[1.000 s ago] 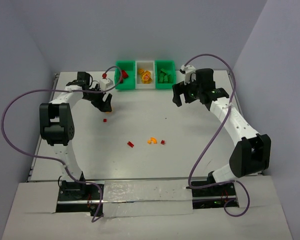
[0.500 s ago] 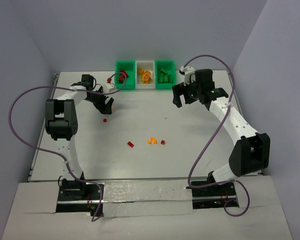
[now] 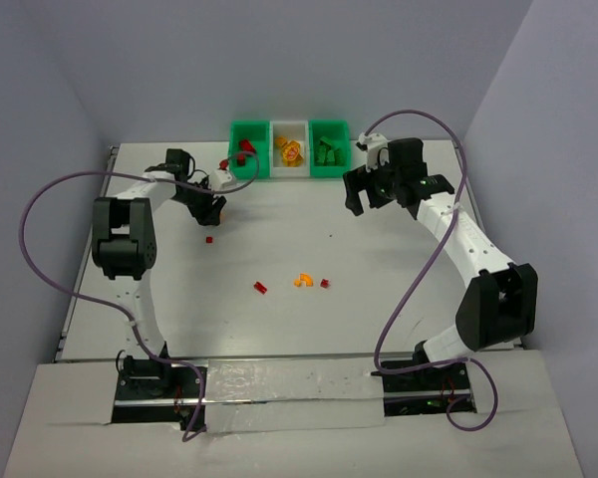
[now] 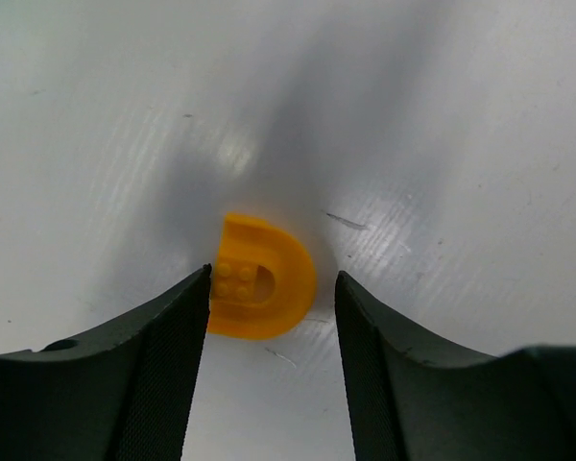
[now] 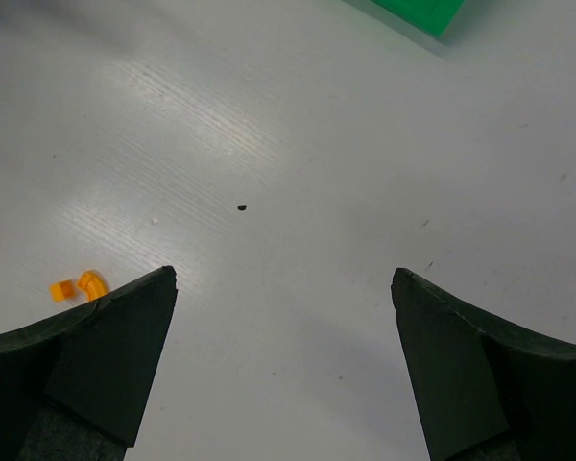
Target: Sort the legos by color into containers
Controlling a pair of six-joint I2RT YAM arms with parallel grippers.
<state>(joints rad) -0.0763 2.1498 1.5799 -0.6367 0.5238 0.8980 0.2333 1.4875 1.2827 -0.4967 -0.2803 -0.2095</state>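
One orange curved lego [image 4: 265, 279], near the desk's far edge, left of the containers [image 3: 329, 173]: left gripper [image 4: 273, 300] jaws, wider a second ago, now narrowed around it, not yet clamped; pickup looks imminent. Right gripper [image 5: 284, 279] jaws wide apart, empty

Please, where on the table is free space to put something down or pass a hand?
Free: the white stretch between the bins and the four loose bricks; also the near strip between those bricks and the taped edge. Crowded: around the left pincer, which straddles an orange brick, with a red brick beside it.
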